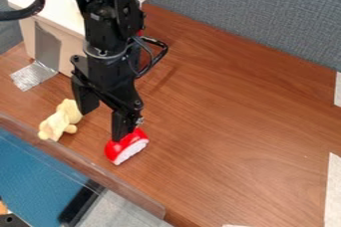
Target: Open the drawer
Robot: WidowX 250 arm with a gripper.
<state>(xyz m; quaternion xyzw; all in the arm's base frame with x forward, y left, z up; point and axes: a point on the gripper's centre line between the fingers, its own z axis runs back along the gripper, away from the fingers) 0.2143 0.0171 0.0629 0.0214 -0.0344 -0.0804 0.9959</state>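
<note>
The brown table (233,121) is the largest, with a grey divider (259,17) along its far side. The black arm (105,34) comes from far left, and its gripper (103,123) hangs over the near left part, fingers spread apart. At far left stands the pale box (59,7), which is perhaps the drawer unit; the arm covers part, so I cannot tell about the drawer. Near left are a red-and-white object (126,146), below one finger, and a yellow plush toy (61,120).
</note>
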